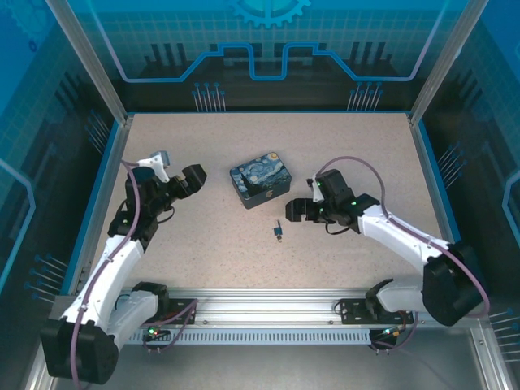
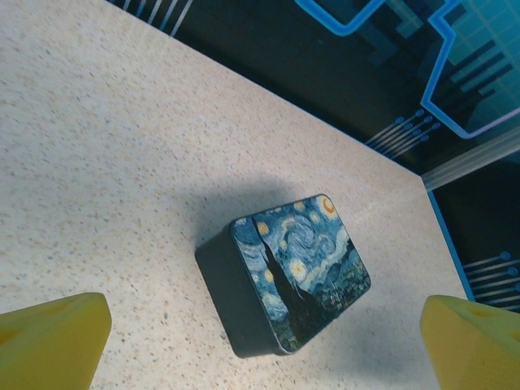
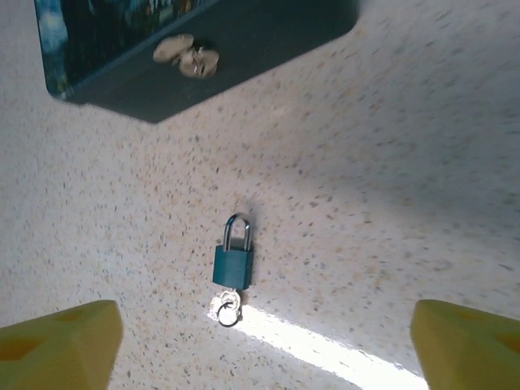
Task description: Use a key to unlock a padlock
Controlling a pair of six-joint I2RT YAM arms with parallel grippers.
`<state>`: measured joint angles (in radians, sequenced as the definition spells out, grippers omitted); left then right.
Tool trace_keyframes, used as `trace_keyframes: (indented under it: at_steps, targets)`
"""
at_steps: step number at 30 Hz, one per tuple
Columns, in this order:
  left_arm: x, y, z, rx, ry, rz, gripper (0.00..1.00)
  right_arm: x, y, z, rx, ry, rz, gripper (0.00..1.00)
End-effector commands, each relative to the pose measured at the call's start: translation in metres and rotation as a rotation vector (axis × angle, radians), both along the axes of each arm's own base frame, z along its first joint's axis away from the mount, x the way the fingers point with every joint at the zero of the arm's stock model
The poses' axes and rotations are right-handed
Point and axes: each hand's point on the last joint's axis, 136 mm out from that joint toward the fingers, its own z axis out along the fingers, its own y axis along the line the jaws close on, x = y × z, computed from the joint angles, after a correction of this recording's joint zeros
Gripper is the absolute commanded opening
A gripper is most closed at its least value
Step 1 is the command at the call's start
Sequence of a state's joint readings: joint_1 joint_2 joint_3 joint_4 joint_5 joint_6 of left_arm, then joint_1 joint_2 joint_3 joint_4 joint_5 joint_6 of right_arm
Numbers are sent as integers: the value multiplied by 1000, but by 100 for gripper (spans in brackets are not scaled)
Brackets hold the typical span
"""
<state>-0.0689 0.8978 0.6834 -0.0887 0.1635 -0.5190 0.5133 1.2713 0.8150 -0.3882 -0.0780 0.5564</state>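
The padlock [image 3: 233, 264] is a tiny teal block with a silver shackle, lying flat on the speckled table. The key [image 3: 227, 305] sticks out of its bottom end with a small ring on it. Seen from above, the padlock [image 1: 278, 233] lies just in front of the painted tin. My right gripper [image 3: 264, 345] hovers over it, open, with the lock between and ahead of the yellow fingertips [image 3: 57, 341]. It holds nothing. In the top view the right gripper [image 1: 296, 210] is just right of the lock. My left gripper [image 1: 193, 179] is open and empty, left of the tin.
The blue-and-yellow swirl-printed tin [image 1: 260, 179] sits mid-table, closed, with a small metal latch [image 3: 187, 57] on its near side. The left wrist view shows the tin [image 2: 301, 268] between my left fingertips [image 2: 49, 337]. Blue walls ring the table [image 1: 366, 154].
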Motion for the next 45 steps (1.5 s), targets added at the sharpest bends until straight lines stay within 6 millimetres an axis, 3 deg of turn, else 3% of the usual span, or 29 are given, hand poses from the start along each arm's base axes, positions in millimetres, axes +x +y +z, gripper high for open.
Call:
trace_keyframes:
  at_steps: [1,9,13,19,27,30,36,37,41,45]
  targets:
    - [-3,20,17,77,-45,83,99,2,-37,14,-147,-62,-51,100]
    - [-24,43,38,241,-152,152,99,17,-91,67,-208,-312,-221,100]
    - [-27,56,30,306,-161,208,99,19,-123,85,-222,-478,-354,100]
    - [-19,70,-9,428,-178,250,99,22,-159,67,-331,-694,-391,100]
    - [-5,80,-74,490,-47,270,99,43,-200,16,-408,-649,-459,100]
    - [3,74,-94,484,-34,236,99,55,-205,4,-410,-640,-465,100]
    - [21,68,-123,519,-27,169,99,93,-185,9,-373,-742,-340,100]
    - [24,65,-124,522,-24,148,99,99,-183,10,-366,-761,-329,100]
    - [42,51,-117,537,-129,61,99,118,-174,-18,-361,-746,-276,100]
    - [55,39,-116,547,-187,-18,99,115,-171,-20,-362,-731,-258,100]
